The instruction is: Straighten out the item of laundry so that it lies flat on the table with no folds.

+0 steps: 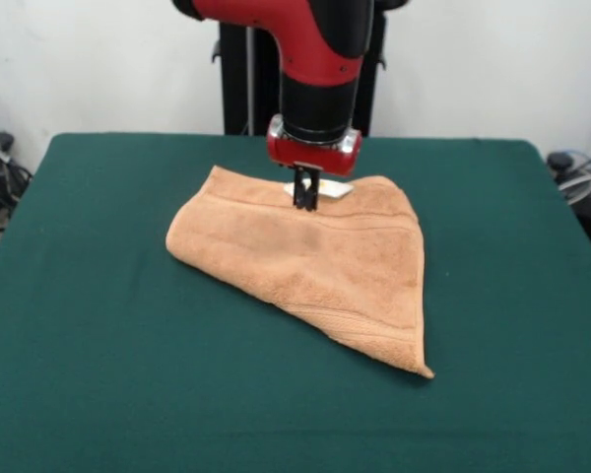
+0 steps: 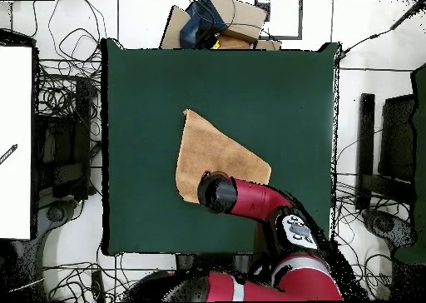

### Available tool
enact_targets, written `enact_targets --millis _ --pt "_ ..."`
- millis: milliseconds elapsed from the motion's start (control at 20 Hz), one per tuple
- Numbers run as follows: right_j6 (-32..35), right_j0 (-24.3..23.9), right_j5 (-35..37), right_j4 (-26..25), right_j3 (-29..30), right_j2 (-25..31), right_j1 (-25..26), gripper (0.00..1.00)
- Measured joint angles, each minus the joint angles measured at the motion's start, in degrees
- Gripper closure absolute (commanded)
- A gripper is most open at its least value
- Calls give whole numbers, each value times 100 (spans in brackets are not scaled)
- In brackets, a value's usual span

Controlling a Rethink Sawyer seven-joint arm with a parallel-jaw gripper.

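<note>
hovering low over the towel's far edge, the gripper (image 1: 305, 200) hangs straight down from the red and black arm (image 1: 320, 59). front view shows two dark fingers (image 1: 299, 192) close together, narrow gap, tips at or just above the cloth; cant tell if they actually touch it or pinch any fabric. a small white tag (image 1: 327, 189) sits right beside the fingers, on the towel's far edge.

towel (image 1: 315, 266) is tan/light brown terry, lying on the green table (image 1: 98, 345) roughly mid table, a bit toward the robot's side. not flat: it's folded over into a rough triangle/wedge shape, w/ one long diagonal edge running from the left corner down to a pointed corner at front right in front view. woven border band visible along the far side and another near the diagonal edge. left corner looks rounded and slightly bunched.

overhead view: towel (image 2: 218, 158) shows as a slanted wedge, pointed corner toward the top of the pic, wider end by the arm. the arm (image 2: 250, 200) comes in from the bottom right and its wrist covers the towel's lower edge, so the gripper itself is hidden there. table (image 2: 150, 83) has lots of bare green around the towel on all sides. cables and gear lie on the floor round the table.
</note>
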Motion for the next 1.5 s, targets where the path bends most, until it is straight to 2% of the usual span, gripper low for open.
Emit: enact_targets --millis 750,1350,1500 --pt "0 442 -192 2 -1 0 33 100" --pt "0 584 -545 6 -16 2 627 100" --pt "0 587 -578 3 -20 -2 629 100"
